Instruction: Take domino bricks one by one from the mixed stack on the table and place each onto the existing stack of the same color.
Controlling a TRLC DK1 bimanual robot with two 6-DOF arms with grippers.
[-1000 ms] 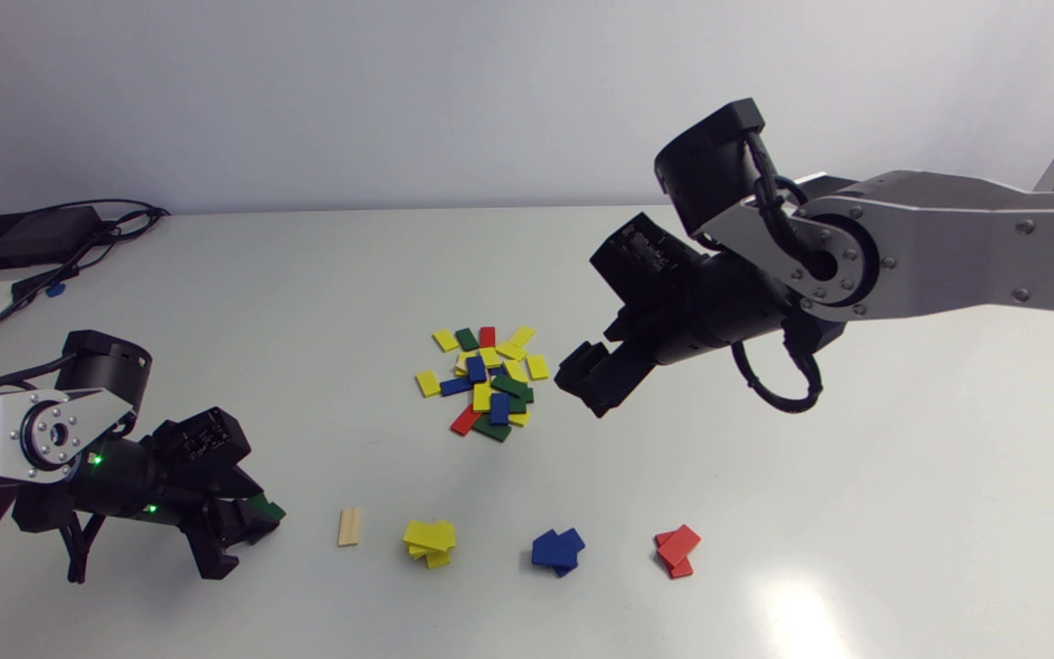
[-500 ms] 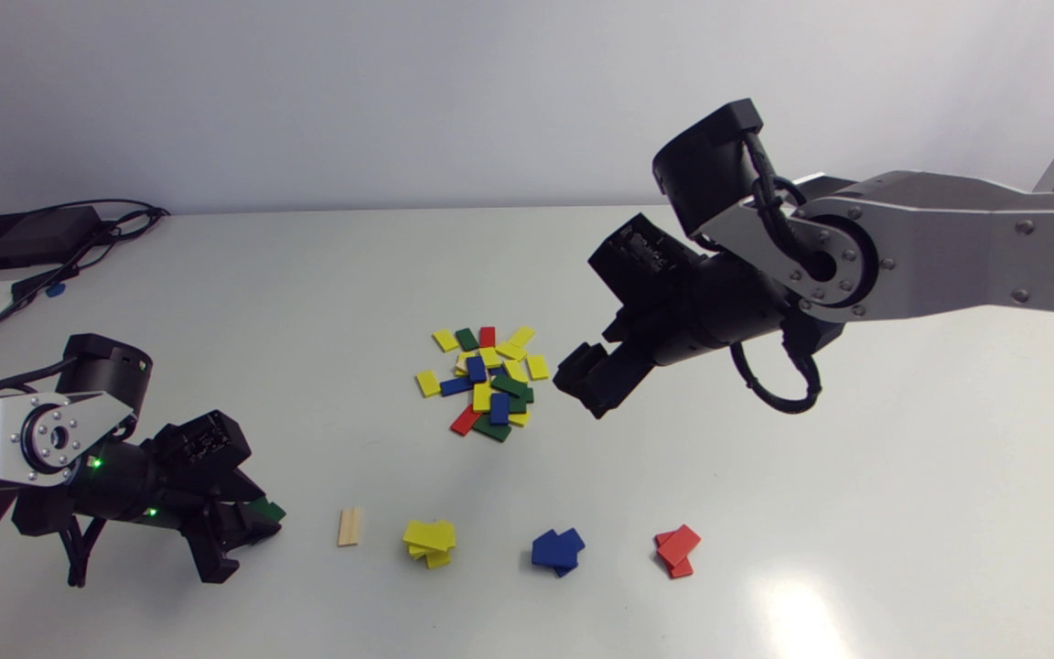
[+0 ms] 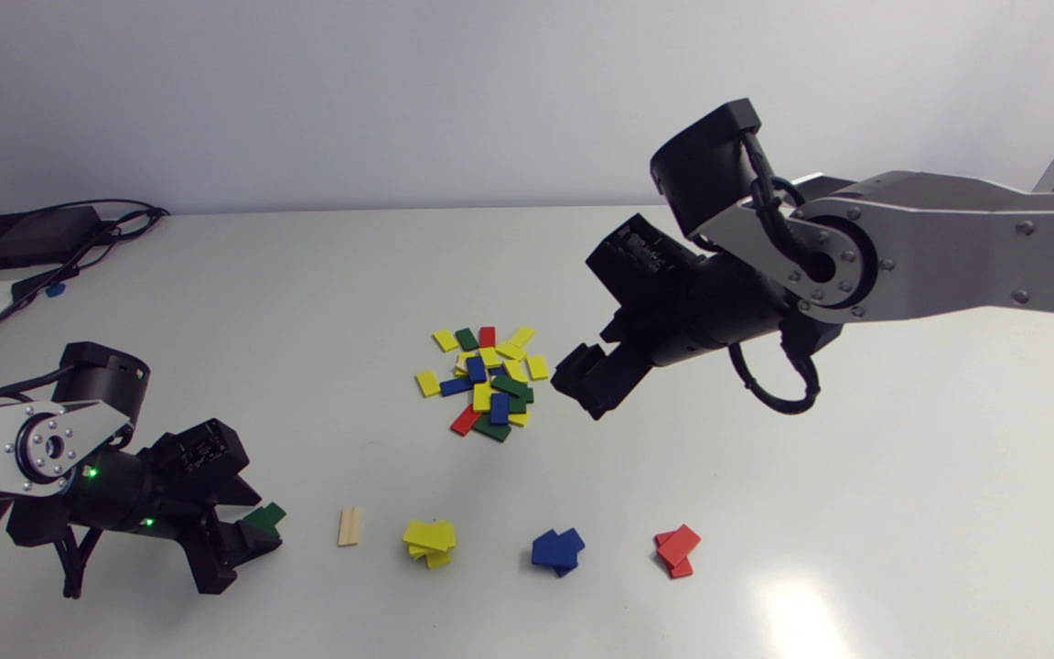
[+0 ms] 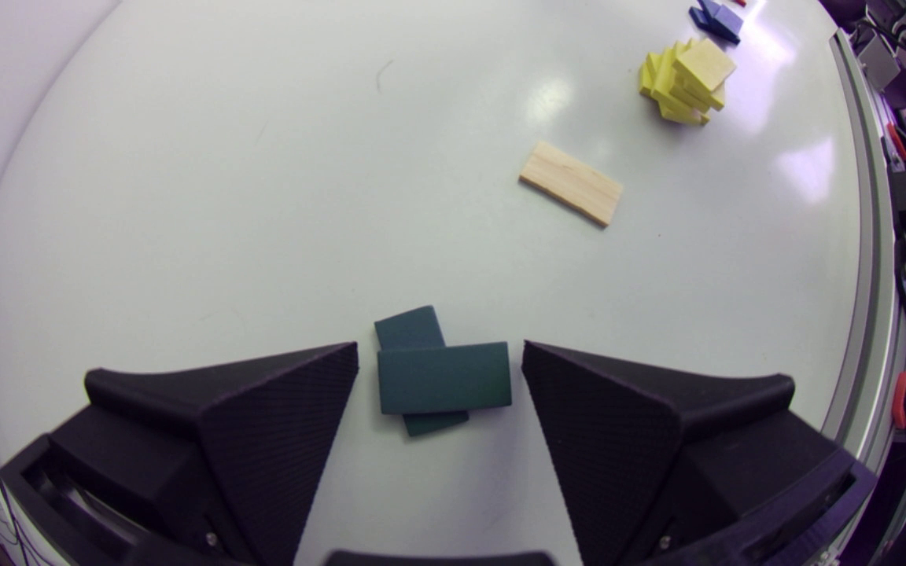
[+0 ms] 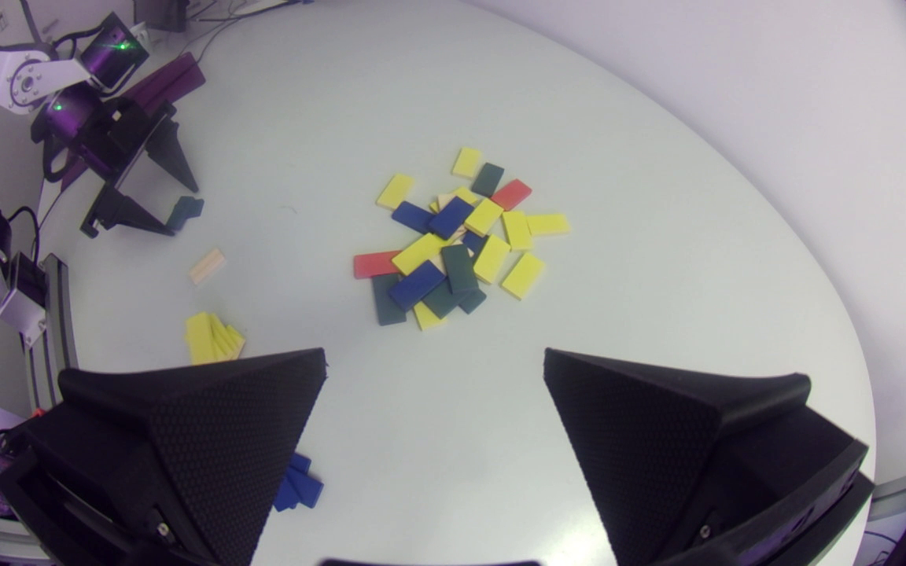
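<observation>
Green stack [image 4: 443, 379]: two dark green bricks, one on the other, at the left end of the sorted row, near the plain wooden brick [image 3: 350, 526].
Left gripper [image 4: 439, 354]: fingers apart on either side of the green stack. A sliver of table shows at each end of the top brick, so nothing is clamped.
Top brick's long axis: runs finger to finger, with the lower brick turned askew beneath it.
Mixed pile [image 3: 486, 383]: mid-table, straight ahead of the right gripper [image 5: 435, 358] and well apart from the left one.
Right gripper: fingers spread wide and empty, held above the table just beside the pile. It is clearly the nearer arm.
Likely next move: the green placing looks finished, so the next pick probably falls to the right arm.
Other stacks: yellow stack [image 3: 429, 542], blue stack [image 3: 557, 549], red stack [image 3: 676, 552].
Writing: none readable on bricks or table.
</observation>
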